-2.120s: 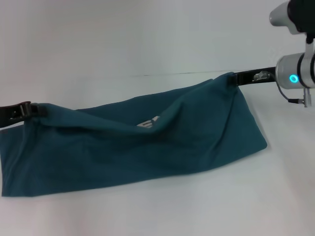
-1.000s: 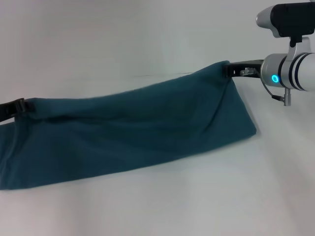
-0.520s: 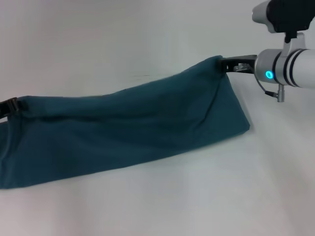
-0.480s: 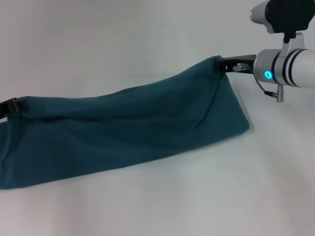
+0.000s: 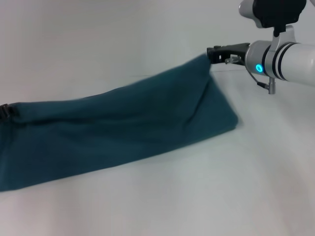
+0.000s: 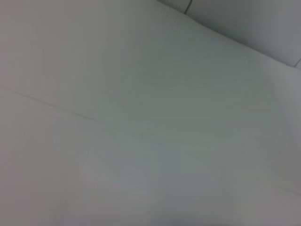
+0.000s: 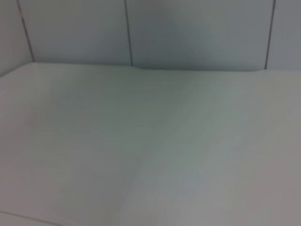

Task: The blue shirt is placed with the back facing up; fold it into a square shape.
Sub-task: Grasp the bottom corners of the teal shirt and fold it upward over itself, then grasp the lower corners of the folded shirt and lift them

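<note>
The blue shirt (image 5: 118,128) hangs as a long dark teal band across the head view, stretched between my two grippers with its lower edge resting on the white table (image 5: 197,196). My right gripper (image 5: 211,54) is shut on the shirt's upper right corner, raised at the far right. At the left edge of the head view, my left gripper (image 5: 4,112) is shut on the shirt's other upper corner, lower down and mostly cut off. No lettering shows on the cloth. Both wrist views show only bare white table and wall.
The white table (image 7: 141,141) spreads around the shirt, with a grey panelled wall (image 7: 188,28) behind it. The right arm's white wrist housing (image 5: 285,59) with a blue light hangs at the upper right.
Both grippers have carried the shirt leftward and away; the right gripper has risen. The fold has pulled taut, hiding the white lettering, and the left gripper has slid almost out of view.
</note>
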Robot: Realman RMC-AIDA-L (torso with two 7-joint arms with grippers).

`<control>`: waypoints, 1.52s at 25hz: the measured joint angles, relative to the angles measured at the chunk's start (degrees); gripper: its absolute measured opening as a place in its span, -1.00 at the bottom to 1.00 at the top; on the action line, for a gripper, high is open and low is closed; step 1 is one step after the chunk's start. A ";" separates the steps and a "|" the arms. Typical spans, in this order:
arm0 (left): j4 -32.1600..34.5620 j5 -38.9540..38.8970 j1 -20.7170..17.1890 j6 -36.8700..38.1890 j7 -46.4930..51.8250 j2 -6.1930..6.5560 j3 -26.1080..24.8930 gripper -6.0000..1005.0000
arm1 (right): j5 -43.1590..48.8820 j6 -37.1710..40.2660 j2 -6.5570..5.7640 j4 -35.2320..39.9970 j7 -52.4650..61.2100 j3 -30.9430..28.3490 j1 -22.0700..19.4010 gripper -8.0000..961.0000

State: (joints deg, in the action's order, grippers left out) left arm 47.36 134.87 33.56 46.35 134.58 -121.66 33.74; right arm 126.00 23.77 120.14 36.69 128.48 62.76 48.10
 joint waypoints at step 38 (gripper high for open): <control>23.59 13.77 -5.96 40.33 17.51 3.50 0.23 0.87 | -0.48 6.17 -0.52 5.23 0.04 0.19 -2.78 0.92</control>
State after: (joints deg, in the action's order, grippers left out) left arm 70.95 148.64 27.60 86.68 152.09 -118.17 33.97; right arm 125.51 29.94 119.62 41.92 128.52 62.96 45.31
